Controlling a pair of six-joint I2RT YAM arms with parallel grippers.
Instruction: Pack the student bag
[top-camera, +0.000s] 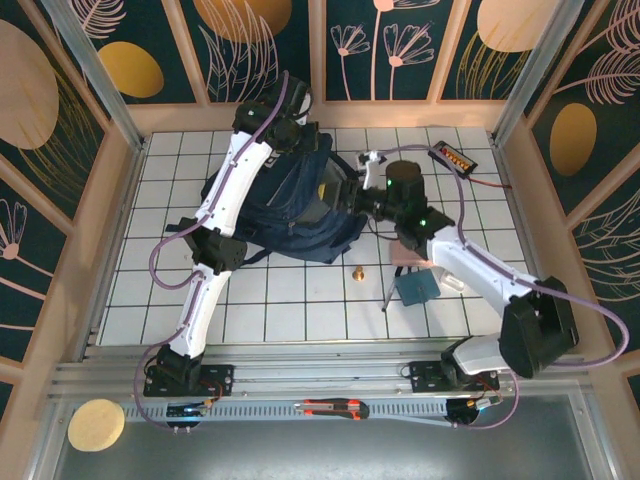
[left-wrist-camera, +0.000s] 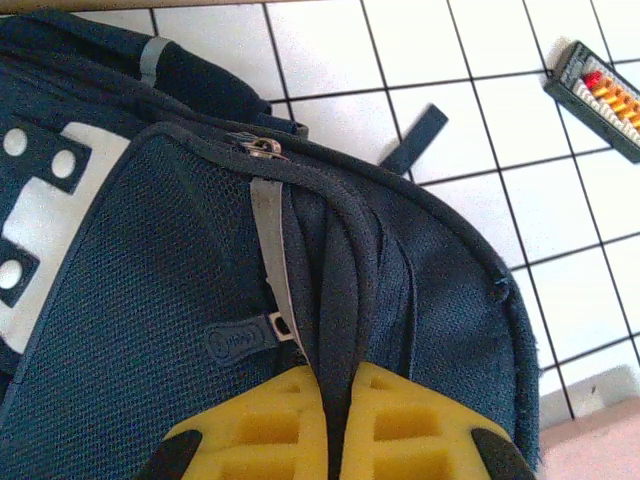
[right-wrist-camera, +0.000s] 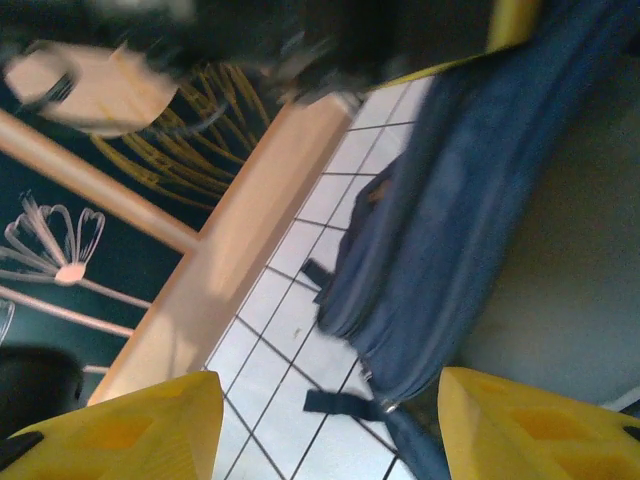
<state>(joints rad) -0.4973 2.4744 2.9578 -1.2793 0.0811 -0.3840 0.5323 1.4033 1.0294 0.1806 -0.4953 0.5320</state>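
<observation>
The student bag (top-camera: 280, 205) is a dark navy backpack lying at the back middle of the tiled table. My left gripper (top-camera: 297, 128) is at its far top edge. In the left wrist view the yellow fingers (left-wrist-camera: 270, 420) of the left gripper (left-wrist-camera: 335, 380) are shut on a dark fold of the bag (left-wrist-camera: 150, 280) beside a zip pull. My right gripper (top-camera: 352, 192) hovers at the bag's right side by its mouth. In the right wrist view its jaws stand wide apart, nothing between them (right-wrist-camera: 330, 405), above a strap end of the bag (right-wrist-camera: 470, 200).
Loose items lie right of the bag: a small brass piece (top-camera: 357, 273), a teal block (top-camera: 415, 287), a thin stick (top-camera: 389, 292), a dark case with coloured beads (top-camera: 452, 157) and a white object (top-camera: 372, 158). A box cutter (top-camera: 335, 407) rests on the front rail. Wooden walls enclose the table.
</observation>
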